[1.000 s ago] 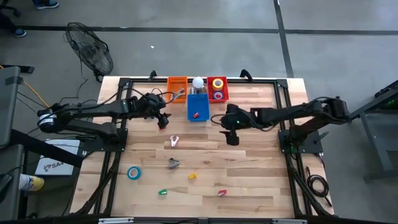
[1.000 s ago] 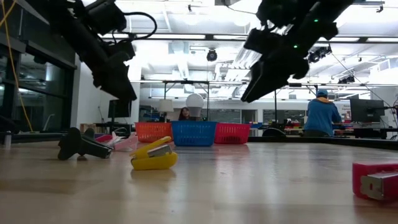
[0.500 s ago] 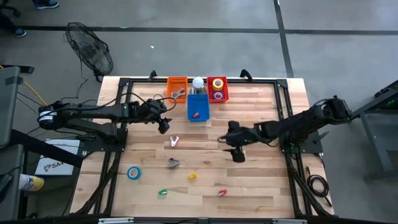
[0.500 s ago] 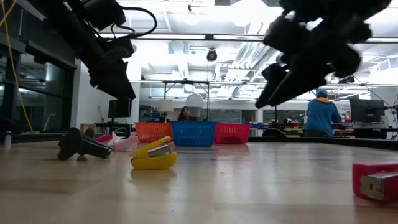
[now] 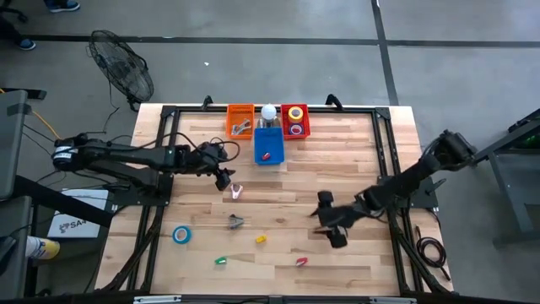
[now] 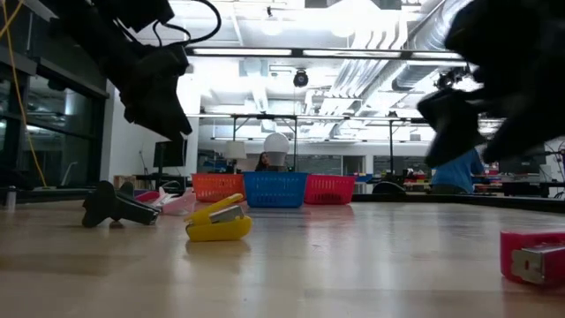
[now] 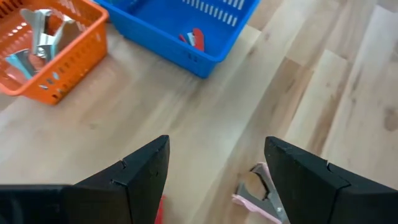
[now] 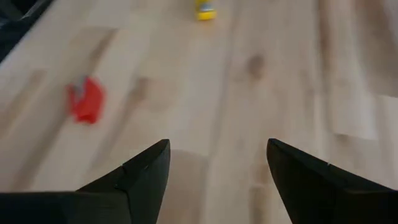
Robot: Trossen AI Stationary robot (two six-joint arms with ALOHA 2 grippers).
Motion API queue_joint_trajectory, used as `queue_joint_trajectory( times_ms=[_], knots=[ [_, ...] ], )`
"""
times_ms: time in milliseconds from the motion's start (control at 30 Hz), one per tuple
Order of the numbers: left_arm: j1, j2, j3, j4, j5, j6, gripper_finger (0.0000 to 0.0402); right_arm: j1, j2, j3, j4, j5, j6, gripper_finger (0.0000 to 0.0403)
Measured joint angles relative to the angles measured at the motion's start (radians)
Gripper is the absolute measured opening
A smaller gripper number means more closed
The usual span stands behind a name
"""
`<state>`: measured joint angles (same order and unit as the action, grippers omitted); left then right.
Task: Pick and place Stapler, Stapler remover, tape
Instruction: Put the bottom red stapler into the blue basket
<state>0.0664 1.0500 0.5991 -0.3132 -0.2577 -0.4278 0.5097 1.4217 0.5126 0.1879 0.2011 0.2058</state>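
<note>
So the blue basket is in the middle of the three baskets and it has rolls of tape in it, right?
Not quite. The blue basket is in the middle, but it holds a small red item, not tape. The rolls of tape sit in the red basket beside it. The high view shows this.

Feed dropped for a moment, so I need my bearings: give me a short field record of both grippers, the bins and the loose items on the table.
left gripper: open, empty, above the pink staple remover
right gripper: open, empty, over bare wood right of centre
orange bin: metal staple removers inside
blue bin: one red item
red bin: tape rolls
loose: blue tape roll, dark staple remover, yellow stapler, green item, red stapler
</note>
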Motion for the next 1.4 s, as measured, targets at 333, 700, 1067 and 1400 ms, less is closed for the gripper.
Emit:
queue_joint_trajectory(
  times_ms=[333,700,1067,1400],
  knots=[
    [-0.074,0.0,0.0,0.011,-0.033,-0.049,0.0259,0.184,0.203,-0.005,0.257,0.1,0.078,0.0259],
    [-0.102,0.0,-0.001,0.025,-0.037,-0.075,0.0259,0.253,0.469,0.084,0.477,0.142,0.091,0.0259],
    [-0.102,0.0,-0.001,0.025,-0.031,-0.093,0.0259,0.25,0.543,0.178,0.464,0.123,0.056,0.0246],
    [-0.102,0.0,-0.001,0.023,-0.022,-0.094,0.0259,0.25,0.543,0.177,0.464,0.121,0.042,0.0134]
  ],
)
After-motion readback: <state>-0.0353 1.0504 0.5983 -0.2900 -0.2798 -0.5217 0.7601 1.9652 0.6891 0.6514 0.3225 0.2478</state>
